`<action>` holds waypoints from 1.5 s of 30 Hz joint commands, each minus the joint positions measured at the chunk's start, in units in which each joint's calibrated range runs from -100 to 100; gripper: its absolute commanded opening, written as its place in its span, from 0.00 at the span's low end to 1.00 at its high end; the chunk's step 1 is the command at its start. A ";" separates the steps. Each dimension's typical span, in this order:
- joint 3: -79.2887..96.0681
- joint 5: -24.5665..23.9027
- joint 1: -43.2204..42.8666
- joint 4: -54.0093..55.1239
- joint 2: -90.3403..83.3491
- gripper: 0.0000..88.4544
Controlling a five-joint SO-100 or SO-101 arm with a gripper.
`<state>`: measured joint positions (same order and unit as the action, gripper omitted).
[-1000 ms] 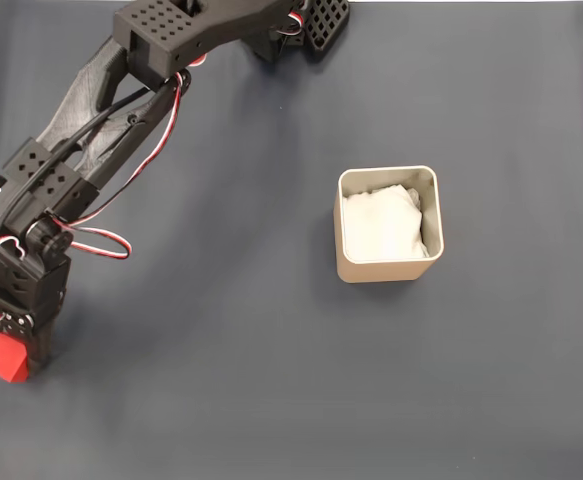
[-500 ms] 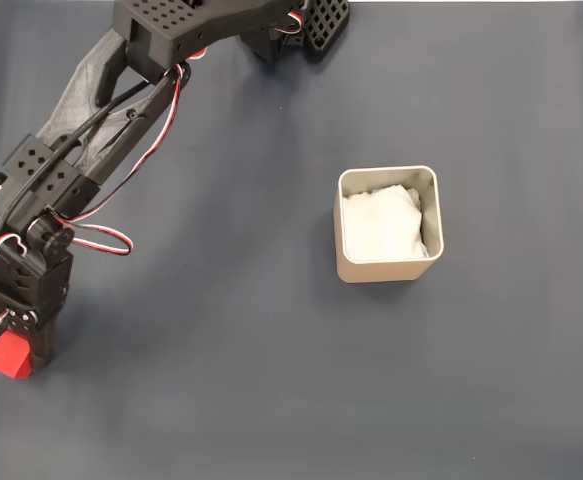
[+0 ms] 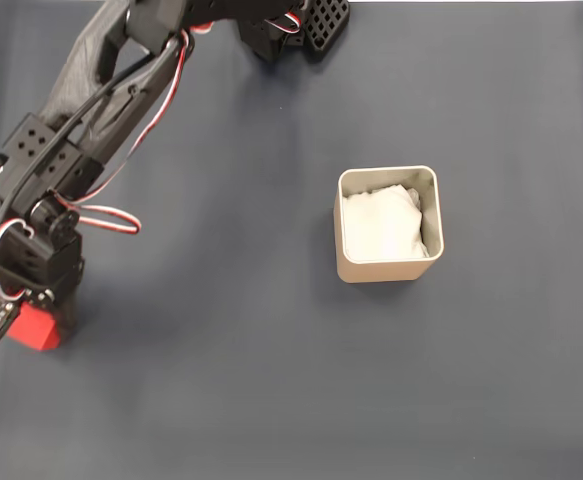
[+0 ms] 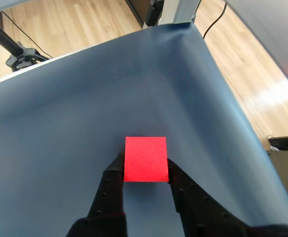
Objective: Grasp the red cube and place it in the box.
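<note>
In the fixed view, the cube is at the left edge of the desk, under the arm's tip, well apart from the box.

In the wrist view, the pincer is clamped on the cube, one finger touching each side. The grasp looks made; next comes carrying it on over the box.

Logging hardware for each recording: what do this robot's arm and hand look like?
The arm is matte black printed plastic, with blocky servo housings dotted by rows of small round holes. A bundle of red, white and black wires loops loosely along it. A perforated black base sits at the top edge. In the wrist view, the hand has two black, tapered, textured fingers.
</note>
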<state>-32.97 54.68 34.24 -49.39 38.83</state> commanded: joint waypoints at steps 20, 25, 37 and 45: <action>29.69 -2.34 -10.20 -9.99 -41.82 0.00; 37.62 -2.54 -14.60 -10.15 -49.43 0.00; 57.95 -1.81 -24.69 -8.59 -67.43 0.00; 61.96 -2.39 -30.51 -10.23 -73.23 0.00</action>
<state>29.42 52.63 5.37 -59.14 -31.25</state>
